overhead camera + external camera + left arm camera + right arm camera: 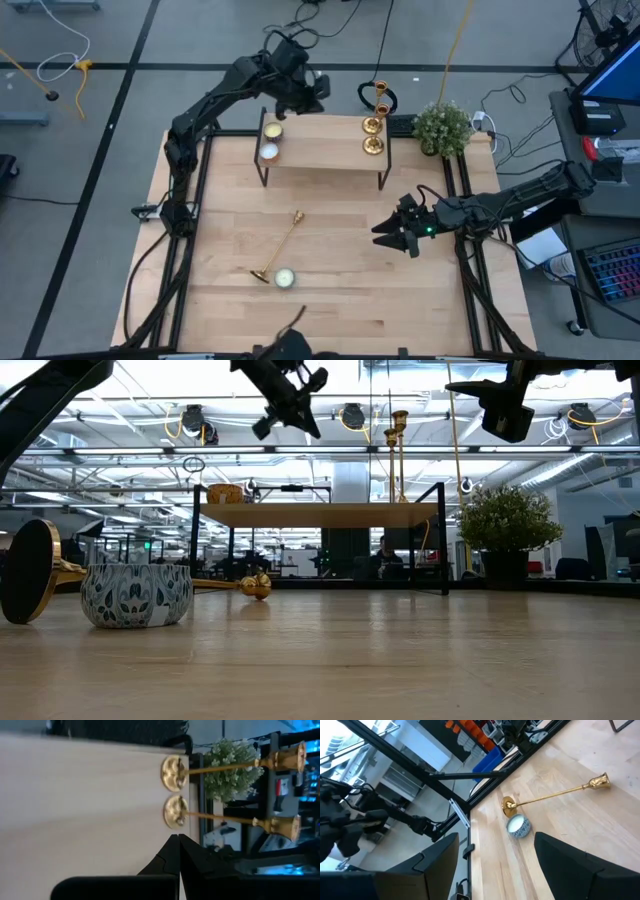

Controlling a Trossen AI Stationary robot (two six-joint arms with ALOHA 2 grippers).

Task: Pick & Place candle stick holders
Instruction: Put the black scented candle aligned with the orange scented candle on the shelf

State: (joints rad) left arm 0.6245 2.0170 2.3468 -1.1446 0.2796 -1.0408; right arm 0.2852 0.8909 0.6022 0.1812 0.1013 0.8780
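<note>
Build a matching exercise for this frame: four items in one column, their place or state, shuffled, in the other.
Items
1. fallen candlestick
2. two upright candlesticks
3. left gripper
4. right gripper

Places or states
A. standing on the raised shelf
B. open, above the table, right side
C. lying on the table beside a tealight tin
D. shut, above the shelf

Pairs: 1-C, 2-A, 3-D, 4-B
</note>
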